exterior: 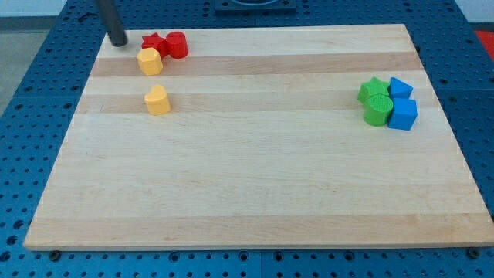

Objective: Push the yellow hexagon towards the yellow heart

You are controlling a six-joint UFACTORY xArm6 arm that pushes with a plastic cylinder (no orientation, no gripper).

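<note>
The yellow hexagon (150,61) lies near the board's top left. It touches a red star (153,42) just above it. The yellow heart (157,100) lies a short way below the hexagon, apart from it. My tip (118,43) stands at the board's top left corner, up and to the left of the hexagon, with a small gap between them.
A red cylinder (177,44) sits against the red star's right side. At the view's right, a green star (373,89), a green cylinder (377,110) and two blue blocks (400,86) (403,113) form a tight cluster. The wooden board (255,193) lies on a blue perforated table.
</note>
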